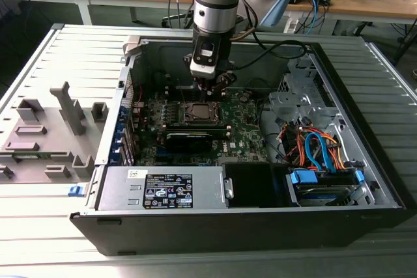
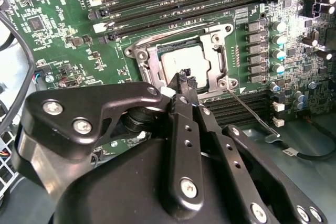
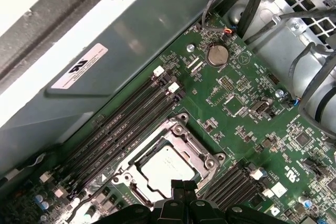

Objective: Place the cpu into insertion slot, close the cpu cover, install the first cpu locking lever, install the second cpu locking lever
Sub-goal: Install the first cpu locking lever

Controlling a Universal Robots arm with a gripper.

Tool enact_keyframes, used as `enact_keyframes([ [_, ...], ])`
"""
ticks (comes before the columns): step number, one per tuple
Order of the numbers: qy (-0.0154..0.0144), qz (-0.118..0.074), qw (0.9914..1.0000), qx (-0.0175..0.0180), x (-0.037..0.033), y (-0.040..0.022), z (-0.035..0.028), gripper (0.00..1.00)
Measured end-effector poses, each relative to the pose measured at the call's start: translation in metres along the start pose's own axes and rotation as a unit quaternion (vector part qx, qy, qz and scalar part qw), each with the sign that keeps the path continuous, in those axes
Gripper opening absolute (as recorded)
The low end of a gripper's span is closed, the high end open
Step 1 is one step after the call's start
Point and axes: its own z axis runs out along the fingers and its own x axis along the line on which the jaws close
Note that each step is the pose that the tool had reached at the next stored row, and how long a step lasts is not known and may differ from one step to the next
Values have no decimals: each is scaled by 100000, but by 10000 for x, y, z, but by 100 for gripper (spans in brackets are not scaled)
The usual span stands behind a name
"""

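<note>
The cpu [image 2: 182, 59] lies in the insertion slot with its dull silver top showing, and the cpu cover [image 2: 148, 62] lies flat around it as a silver frame. In the first wrist view the cpu [image 3: 164, 165] sits inside the cpu cover [image 3: 190, 141] too. One thin locking lever [image 2: 248, 113] sticks out slantwise from the socket's corner over the board. My gripper [image 2: 184, 76] hovers just above the cpu's edge, fingers shut with nothing between them. Seen from the exterior view, the gripper [image 1: 210, 84] hangs over the socket [image 1: 199, 112] inside the open computer case.
Black memory slots [image 2: 178, 1] run along one side of the socket, and a row of capacitors [image 2: 278, 45] along another. The grey power supply box [image 1: 163, 188] fills the left part of the case's front. Orange and blue cables [image 1: 316, 148] lie at the exterior view's right. A grey fixture [image 1: 49, 131] stands outside.
</note>
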Motion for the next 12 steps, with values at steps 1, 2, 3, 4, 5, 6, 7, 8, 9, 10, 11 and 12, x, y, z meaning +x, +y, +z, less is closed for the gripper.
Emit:
enact_keyframes([
  [1, -8, -143, 100000, -4, 0, 0, 0, 11],
  [2, -13, -237, 100000, -7, 0, 0, 0, 11],
  [3, -20, -365, 99999, -9, 0, 0, 0, 11],
  [4, -28, -503, 99999, -14, 0, 0, 0, 11],
  [5, -33, -585, 99998, -14, 0, 0, 0, 11],
  [6, -39, -678, 99998, -16, 0, 0, 0, 11],
  [7, -43, -779, 99997, -19, 0, 0, 0, 11],
  [8, -49, -854, 99996, -22, 0, 0, 0, 11],
  [9, -55, -985, 99995, -24, 0, 0, 0, 11],
  [10, -59, -1069, 99994, -23, 0, 0, 0, 11],
  [11, -67, -1214, 99993, -29, 0, 0, 0, 11],
  [12, -72, -1299, 99992, -32, 0, 0, 0, 11],
])
